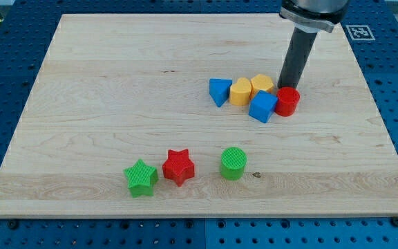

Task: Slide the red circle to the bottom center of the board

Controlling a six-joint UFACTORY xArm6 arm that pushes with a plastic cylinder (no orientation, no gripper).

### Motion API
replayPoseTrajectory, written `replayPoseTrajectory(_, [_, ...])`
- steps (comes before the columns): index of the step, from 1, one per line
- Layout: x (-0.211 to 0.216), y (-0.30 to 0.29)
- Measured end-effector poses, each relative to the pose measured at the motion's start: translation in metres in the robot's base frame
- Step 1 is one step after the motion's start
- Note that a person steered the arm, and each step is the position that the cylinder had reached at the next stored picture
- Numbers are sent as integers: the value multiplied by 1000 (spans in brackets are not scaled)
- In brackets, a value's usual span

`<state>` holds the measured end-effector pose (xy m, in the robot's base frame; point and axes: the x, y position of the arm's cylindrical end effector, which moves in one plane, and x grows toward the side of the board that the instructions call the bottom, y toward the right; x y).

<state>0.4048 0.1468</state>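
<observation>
The red circle [287, 101] lies right of the board's middle, touching a blue cube [262, 106] on its left. My tip [286, 86] stands just behind the red circle, at its upper edge, and seems to touch it. The dark rod rises from there to the view's top. Left of the rod sit a yellow hexagon block [261, 84], a yellow heart-like block [240, 90] and a blue triangle [218, 90], all close together in a cluster.
Near the view's bottom stand a green star [141, 178], a red star [178, 167] and a green circle [233, 163] in a row. The wooden board [116, 83] lies on a blue perforated table.
</observation>
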Motion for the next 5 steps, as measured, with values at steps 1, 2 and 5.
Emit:
replayPoseTrajectory(1, [3,-1])
replayPoseTrajectory(2, [25,-1])
replayPoseTrajectory(5, [95,-1])
